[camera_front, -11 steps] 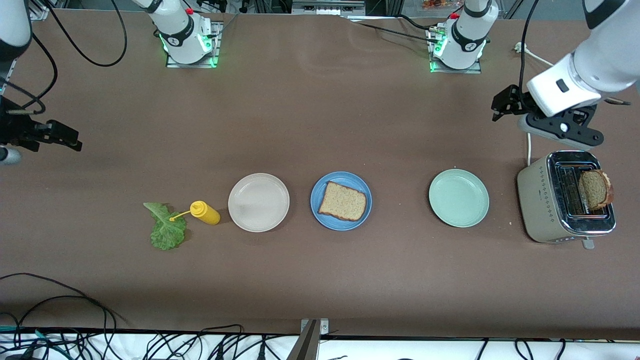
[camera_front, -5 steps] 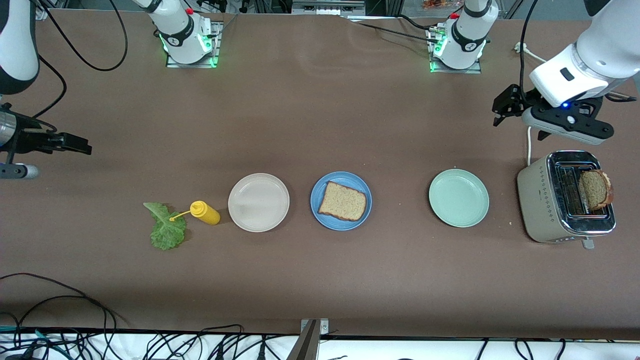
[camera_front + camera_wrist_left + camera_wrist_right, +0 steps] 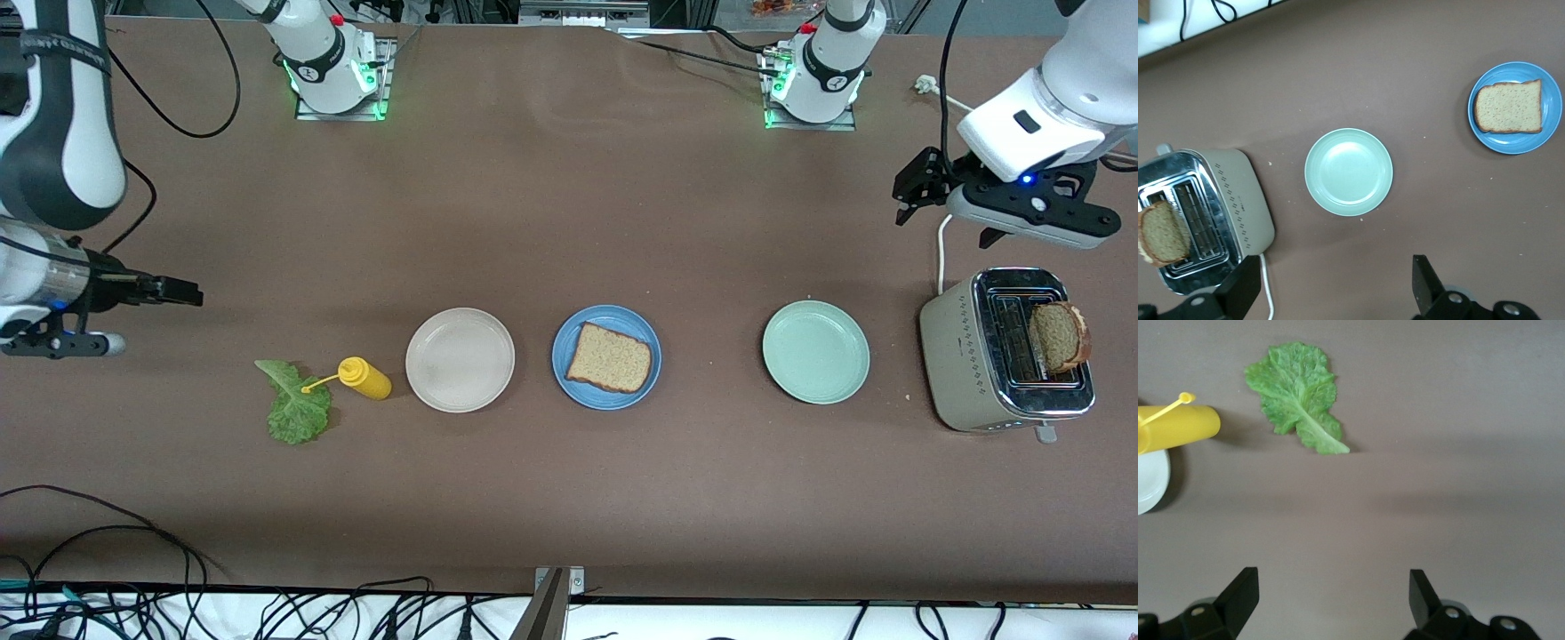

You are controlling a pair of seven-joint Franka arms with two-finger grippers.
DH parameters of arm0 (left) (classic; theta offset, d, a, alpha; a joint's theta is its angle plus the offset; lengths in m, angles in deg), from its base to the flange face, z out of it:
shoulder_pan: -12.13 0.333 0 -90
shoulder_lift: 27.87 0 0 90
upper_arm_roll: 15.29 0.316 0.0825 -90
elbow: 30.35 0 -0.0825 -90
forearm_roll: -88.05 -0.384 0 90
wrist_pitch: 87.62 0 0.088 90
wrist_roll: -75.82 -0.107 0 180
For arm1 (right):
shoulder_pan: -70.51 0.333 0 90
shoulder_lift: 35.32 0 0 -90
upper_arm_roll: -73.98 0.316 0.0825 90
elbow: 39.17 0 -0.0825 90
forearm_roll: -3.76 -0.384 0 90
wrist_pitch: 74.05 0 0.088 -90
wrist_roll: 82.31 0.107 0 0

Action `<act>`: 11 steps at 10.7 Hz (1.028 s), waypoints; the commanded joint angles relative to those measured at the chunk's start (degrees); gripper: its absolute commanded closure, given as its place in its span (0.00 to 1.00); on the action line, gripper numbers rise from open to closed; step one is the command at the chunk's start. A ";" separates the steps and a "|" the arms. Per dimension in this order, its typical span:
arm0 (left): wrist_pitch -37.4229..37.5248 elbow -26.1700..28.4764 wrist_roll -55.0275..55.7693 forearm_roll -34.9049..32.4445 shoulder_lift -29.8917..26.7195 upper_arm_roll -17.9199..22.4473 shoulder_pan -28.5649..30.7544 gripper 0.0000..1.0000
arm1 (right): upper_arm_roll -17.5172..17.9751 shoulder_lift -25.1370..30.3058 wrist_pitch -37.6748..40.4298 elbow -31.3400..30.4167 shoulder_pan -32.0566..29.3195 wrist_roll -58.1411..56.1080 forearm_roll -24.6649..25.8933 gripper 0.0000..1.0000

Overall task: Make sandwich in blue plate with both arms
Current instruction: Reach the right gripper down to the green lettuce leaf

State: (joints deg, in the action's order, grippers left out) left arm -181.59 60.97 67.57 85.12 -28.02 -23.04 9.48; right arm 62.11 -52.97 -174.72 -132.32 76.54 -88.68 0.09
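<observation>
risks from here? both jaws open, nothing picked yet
1. The lettuce leaf lies flat beside the yellow mustard bottle; the right gripper may nudge the bottle.
2. The second bread slice leans in the toaster; the left gripper could tip or crumble it.

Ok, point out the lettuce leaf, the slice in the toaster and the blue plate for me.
lettuce leaf (image 3: 1298, 393), right wrist view, middle of the leaf by its pale rib.
bread slice in the toaster (image 3: 1058, 336), front view, its brown face.
blue plate (image 3: 569, 342), front view, bare rim beside the bread.
</observation>
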 commanded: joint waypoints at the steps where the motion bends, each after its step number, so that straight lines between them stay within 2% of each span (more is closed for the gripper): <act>1: 2.82 -0.86 0.35 -1.82 0.14 -1.39 0.71 0.00 | 2.53 0.78 -9.87 -7.46 -0.14 1.70 -0.81 0.00; 5: 5.20 -0.44 4.55 1.69 0.15 -1.13 2.55 0.00 | 5.27 -2.55 -27.27 -15.56 -0.14 9.88 -0.81 0.00; 9: 5.47 -0.61 4.30 1.70 0.15 -1.30 2.56 0.00 | 6.94 -10.98 -38.44 -15.22 -0.14 11.45 -0.46 0.00; 11: 5.56 -0.61 4.39 1.70 0.15 -1.30 2.56 0.00 | 7.03 -14.06 -41.62 -14.87 -0.14 12.96 -0.11 0.00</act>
State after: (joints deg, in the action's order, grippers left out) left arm -176.91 60.95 71.22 85.93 -27.93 -24.00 11.64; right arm 68.63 -64.04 -212.95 -147.86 76.66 -77.52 -0.11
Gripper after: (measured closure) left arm 0.000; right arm 0.000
